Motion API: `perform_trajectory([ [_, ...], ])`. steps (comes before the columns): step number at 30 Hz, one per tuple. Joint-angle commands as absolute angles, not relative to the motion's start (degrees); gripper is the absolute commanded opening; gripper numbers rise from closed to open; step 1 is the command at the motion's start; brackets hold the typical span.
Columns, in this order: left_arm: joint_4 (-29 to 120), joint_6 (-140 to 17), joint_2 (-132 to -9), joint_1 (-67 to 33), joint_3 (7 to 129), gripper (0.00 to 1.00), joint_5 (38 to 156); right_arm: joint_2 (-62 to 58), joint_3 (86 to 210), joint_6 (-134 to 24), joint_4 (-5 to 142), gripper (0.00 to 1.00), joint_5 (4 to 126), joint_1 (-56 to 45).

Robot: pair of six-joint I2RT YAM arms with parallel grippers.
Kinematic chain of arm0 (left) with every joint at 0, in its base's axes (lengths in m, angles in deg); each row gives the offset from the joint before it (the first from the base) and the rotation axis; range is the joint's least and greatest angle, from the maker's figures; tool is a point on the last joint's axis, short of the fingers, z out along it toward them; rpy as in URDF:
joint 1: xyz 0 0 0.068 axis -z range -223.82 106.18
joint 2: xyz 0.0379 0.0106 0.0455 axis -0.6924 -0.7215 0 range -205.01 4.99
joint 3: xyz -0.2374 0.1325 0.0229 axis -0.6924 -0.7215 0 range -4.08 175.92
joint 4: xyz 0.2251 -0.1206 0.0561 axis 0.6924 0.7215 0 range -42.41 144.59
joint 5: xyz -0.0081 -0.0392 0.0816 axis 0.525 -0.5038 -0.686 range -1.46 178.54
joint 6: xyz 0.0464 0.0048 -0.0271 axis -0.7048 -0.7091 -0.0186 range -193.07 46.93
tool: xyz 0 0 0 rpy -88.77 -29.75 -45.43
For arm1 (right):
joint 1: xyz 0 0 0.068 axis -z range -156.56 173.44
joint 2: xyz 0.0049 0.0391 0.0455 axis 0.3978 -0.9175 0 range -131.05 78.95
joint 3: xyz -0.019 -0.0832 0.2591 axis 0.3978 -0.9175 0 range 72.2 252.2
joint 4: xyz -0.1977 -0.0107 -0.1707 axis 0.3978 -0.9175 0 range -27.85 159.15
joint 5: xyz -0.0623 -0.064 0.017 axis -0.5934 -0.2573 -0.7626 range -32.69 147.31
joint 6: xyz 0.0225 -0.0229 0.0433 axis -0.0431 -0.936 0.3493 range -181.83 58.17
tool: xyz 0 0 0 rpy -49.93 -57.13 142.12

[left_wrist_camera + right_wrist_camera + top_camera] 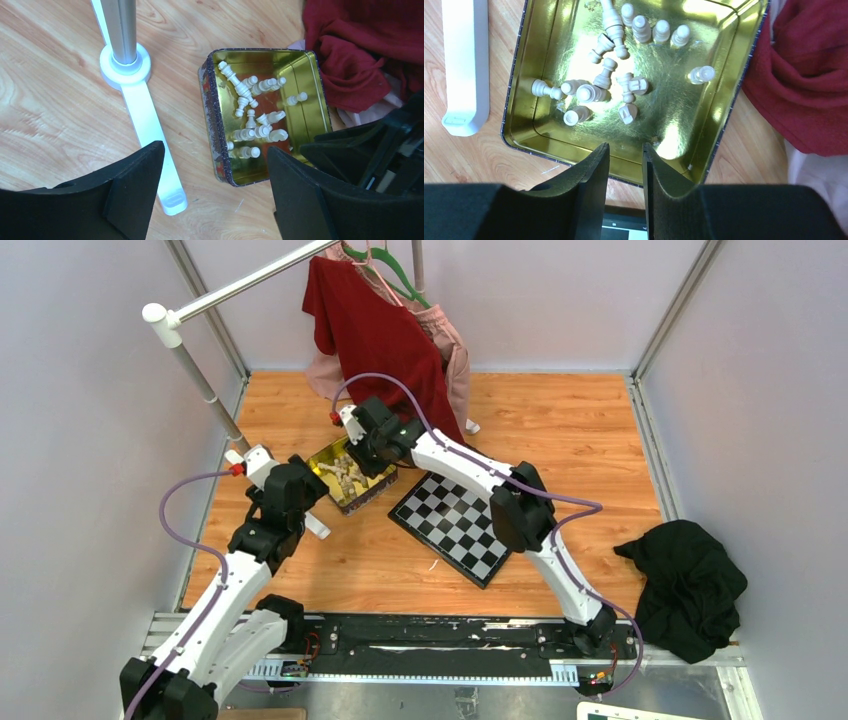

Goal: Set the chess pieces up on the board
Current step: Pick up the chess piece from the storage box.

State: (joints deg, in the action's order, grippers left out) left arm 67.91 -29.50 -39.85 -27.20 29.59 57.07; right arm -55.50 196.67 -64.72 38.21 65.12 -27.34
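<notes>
The wooden table (580, 430) fills the overhead view. A white clothes rack (190, 360) stands at its upper left, a red garment (375, 335) hangs at top centre, and a black cloth (690, 585) lies crumpled at the right edge.

The board (455, 523) lies flat at centre frame, turned corner-on. No piece is visible on its squares. Just to its upper left sits an open gold tin (212, 125), close beside the board.

The left gripper (215, 150) hovers at the tin's left side. Its jaws are spread wide and nothing is between them. The right gripper (625, 150) hangs over the near wall of the tin. Its jaws are parted only narrowly, and the gap between them is bare.

The chess pieces (594, 92) are all cream, and most stand upright on the tin floor. They form a loose cluster left of centre, with a row of four near the top and one lone piece towards the right wall. No dark pieces are in view.

Assessment: the task is at its start, and the step in hand is the first pick from the tin. The next move calls for the right jaws to descend onto a single piece clear of its neighbours. A piece lying flat needs a grip across its stem. It must then be turned upright before it is set on a square
</notes>
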Motion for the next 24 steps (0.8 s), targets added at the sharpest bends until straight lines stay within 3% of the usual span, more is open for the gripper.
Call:
perform_trajectory([
  [1, 65.0, -28.7, -40.5, -27.4, 28.7, 0.80, 56.7, -58.7, 199.7, -65.3, 37.7, 0.34, 69.8, -26.8],
  [24, 62.0, -29.0, -41.3, -27.4, 26.8, 0.80, 58.7, -65.4, 205.5, -66.6, 38.6, 0.40, 71.7, -24.8],
])
